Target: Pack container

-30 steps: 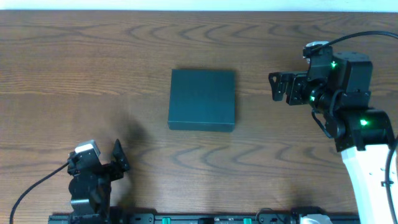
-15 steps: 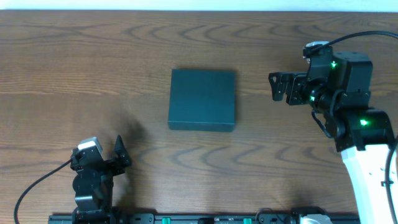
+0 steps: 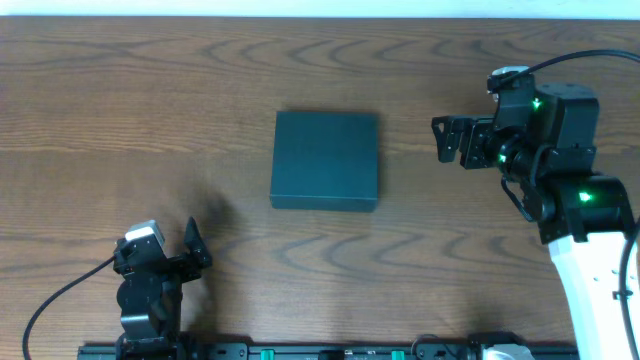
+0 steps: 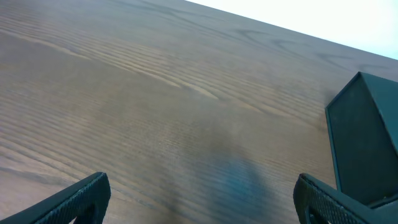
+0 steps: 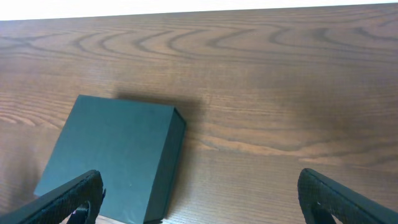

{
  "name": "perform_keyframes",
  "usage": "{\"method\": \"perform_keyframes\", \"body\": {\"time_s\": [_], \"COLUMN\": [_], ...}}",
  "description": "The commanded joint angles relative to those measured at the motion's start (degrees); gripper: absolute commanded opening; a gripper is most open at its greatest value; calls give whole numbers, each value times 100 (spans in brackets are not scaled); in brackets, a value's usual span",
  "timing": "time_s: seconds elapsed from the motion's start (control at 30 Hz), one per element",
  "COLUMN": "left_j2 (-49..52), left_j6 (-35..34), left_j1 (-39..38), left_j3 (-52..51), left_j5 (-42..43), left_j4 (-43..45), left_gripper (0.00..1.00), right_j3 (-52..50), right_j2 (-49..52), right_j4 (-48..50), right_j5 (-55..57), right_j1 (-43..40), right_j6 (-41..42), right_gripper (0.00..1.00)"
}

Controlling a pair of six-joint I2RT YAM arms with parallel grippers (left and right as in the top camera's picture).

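Two claws stand spread and empty: left gripper (image 4: 199, 193) well off the closed container's (image 3: 326, 160) near-left corner, right gripper (image 3: 442, 140) near its right side. Only the overhead view shows both arms; the left wrist view catches just a corner of the container.

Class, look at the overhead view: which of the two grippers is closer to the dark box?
The right gripper: it is beside the container, level with it. The left gripper sits farther off diagonally.
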Motion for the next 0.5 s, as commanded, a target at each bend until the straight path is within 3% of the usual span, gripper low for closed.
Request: {"method": "perform_keyframes", "body": {"time_s": [0.0, 0.4, 0.47], "left_j2": [-37, -37, -37], "left_j6": [0, 0, 0], "left_j1": [22, 22, 22], "left_j3": [-116, -116, -116], "left_j5": [-138, -138, -138], "left_j4": [17, 17, 17], "left_gripper": [95, 95, 95], "right_j3": [28, 24, 4], "right_j2": [13, -208, -549], "right_j4": [2, -96, -170], "right_j5": [15, 15, 428], "right_j1": [-24, 31, 92], "right_j6": [-76, -79, -448], "right_gripper": [99, 99, 99]}}
